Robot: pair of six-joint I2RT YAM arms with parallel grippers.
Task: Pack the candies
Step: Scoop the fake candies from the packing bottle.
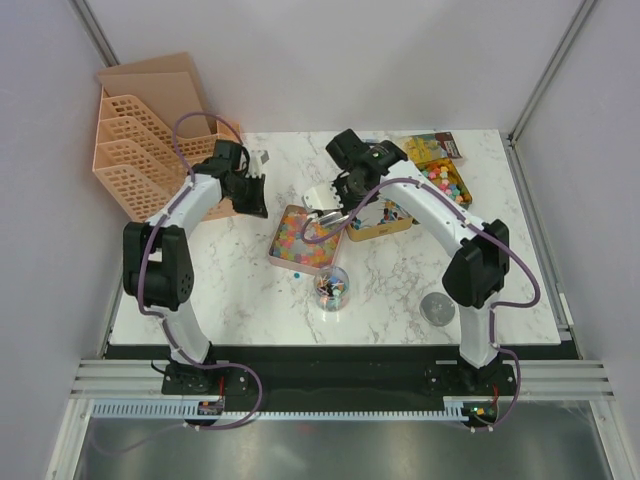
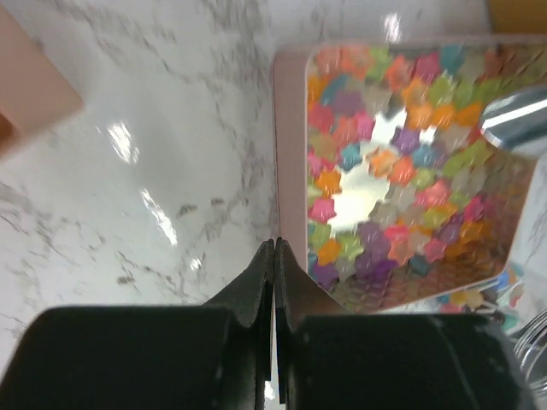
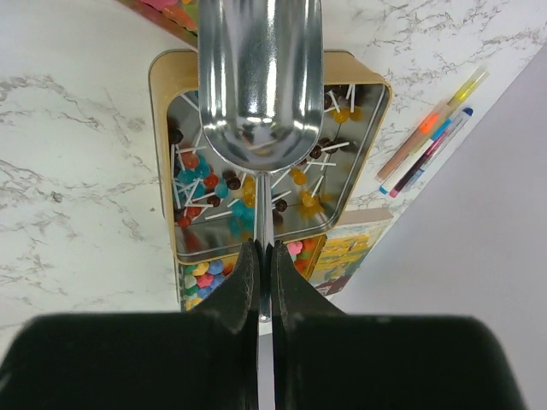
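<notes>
Star-shaped candies (image 2: 402, 162) in many colours fill a pink tin (image 2: 291, 154), which lies mid-table (image 1: 281, 221). My left gripper (image 2: 275, 243) is shut with nothing in it, its tips over the tin's left rim; from above, the left gripper (image 1: 246, 192) is left of the tin. My right gripper (image 3: 265, 248) is shut on the handle of a metal scoop (image 3: 261, 77). The scoop's bowl is empty and hangs beside a gold tin (image 3: 162, 111) of lollipops. From above, the scoop (image 1: 322, 205) hovers at the pink tin's far right corner.
A small clear cup (image 1: 333, 288) holding candies stands in front of the pink tin, with one loose candy (image 1: 297, 273) beside it. Another open candy tin (image 1: 447, 182) and its lid (image 1: 436, 148) lie back right. Pens (image 3: 432, 132), an orange file rack (image 1: 140, 150) and a grey lid (image 1: 437, 308) are nearby.
</notes>
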